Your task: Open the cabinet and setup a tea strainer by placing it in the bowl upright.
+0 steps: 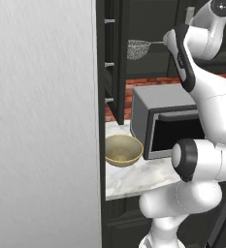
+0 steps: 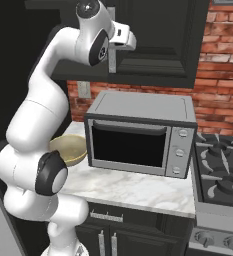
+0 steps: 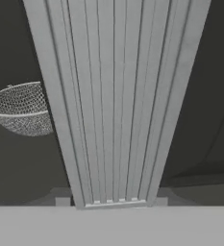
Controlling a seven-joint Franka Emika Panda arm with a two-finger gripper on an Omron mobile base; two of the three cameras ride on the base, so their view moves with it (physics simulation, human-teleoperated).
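While in the open cabinet, tea strainer (image 1: 139,49) handle horizontal.

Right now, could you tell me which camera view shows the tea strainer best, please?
The left base view: the tea strainer shows its mesh basket and part of its wire handle, inside the open cabinet. The hand view shows part of its basket; a pale ribbed bar covers the rest.

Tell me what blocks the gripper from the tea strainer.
A ribbed silver vertical bar rises close before the hand camera, covering part of the grey mesh tea strainer behind it.
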